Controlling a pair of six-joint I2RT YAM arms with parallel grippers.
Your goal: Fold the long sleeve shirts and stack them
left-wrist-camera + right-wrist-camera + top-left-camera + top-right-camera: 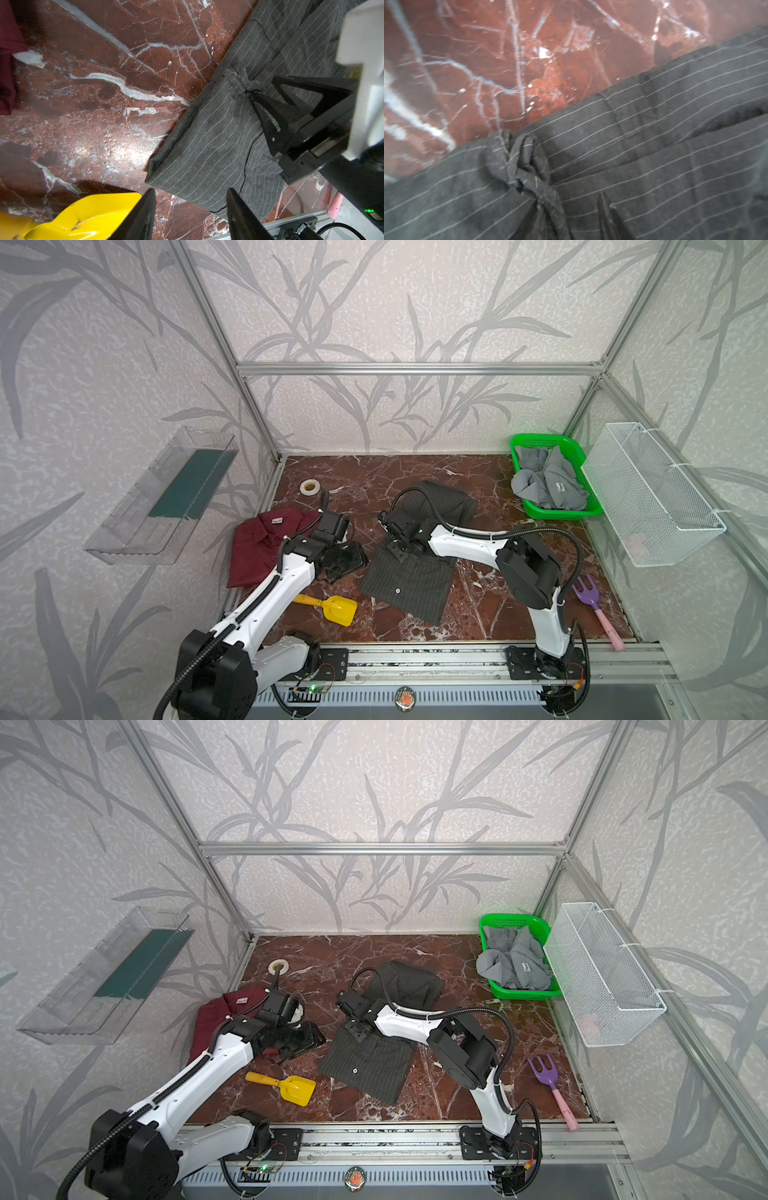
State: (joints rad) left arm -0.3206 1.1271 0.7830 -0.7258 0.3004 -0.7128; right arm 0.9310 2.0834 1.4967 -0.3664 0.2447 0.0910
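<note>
The dark charcoal pinstripe shirt [415,585] lies partly folded in the middle of the red marble tabletop [478,614], one button showing on its near half. The right gripper [397,551] is down on it near its left edge. Its fingers [608,216] stand partway apart, with a small twisted bunch of striped cloth beside one of them (whether that bunch is actually clamped cannot be told). The left gripper [191,216] hangs above the left edge of the pinstripe shirt, its fingers [145,216] well apart with nothing between them. The maroon shirt sits folded at the left edge of the table, collar and white neck label toward the back. The light grey shirt [548,485] is crumpled in the green basket [540,439] at the far right corner. A yellow toy shovel [338,608] lies just near of the left gripper, a purple toy rake [590,601] near the right edge, and a roll of tape [310,487] at the back left.
</note>
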